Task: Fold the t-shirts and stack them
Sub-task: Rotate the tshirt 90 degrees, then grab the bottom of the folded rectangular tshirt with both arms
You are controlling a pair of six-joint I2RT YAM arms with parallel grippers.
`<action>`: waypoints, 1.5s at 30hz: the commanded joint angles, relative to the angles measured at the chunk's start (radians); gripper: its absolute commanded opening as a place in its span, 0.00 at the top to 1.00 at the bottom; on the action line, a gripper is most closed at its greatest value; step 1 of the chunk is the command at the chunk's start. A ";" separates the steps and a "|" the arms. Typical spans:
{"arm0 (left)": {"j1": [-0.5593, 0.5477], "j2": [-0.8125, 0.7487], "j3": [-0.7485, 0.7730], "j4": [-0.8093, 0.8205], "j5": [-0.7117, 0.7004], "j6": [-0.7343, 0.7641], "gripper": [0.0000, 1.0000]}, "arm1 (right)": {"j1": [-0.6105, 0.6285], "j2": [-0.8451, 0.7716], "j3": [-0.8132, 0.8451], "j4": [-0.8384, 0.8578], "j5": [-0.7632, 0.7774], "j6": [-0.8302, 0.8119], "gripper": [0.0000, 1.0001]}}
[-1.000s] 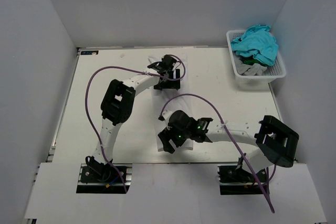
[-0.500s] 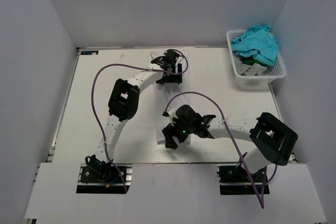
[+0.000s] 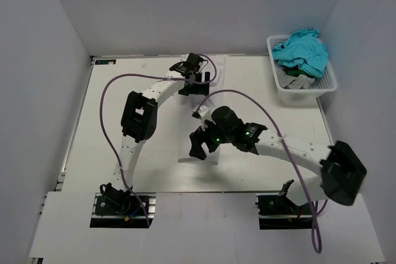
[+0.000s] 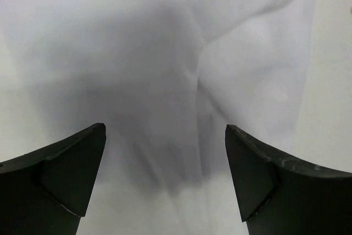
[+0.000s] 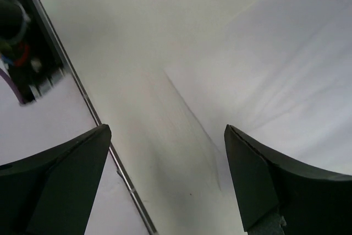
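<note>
Table (image 3: 162, 172), white trousers (image 4: 165, 53), right gripper (image 3: 198, 149) now farther in (jaws apart)

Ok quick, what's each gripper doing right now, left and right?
Left gripper: open, holding nothing, over the white trousers.
Right gripper: open, holding nothing, over those trousers' edge.
</note>
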 commanded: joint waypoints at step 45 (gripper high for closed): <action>-0.195 -0.866 -1.250 0.084 0.093 -0.222 1.00 | -0.040 0.159 0.025 -0.311 0.287 0.463 1.00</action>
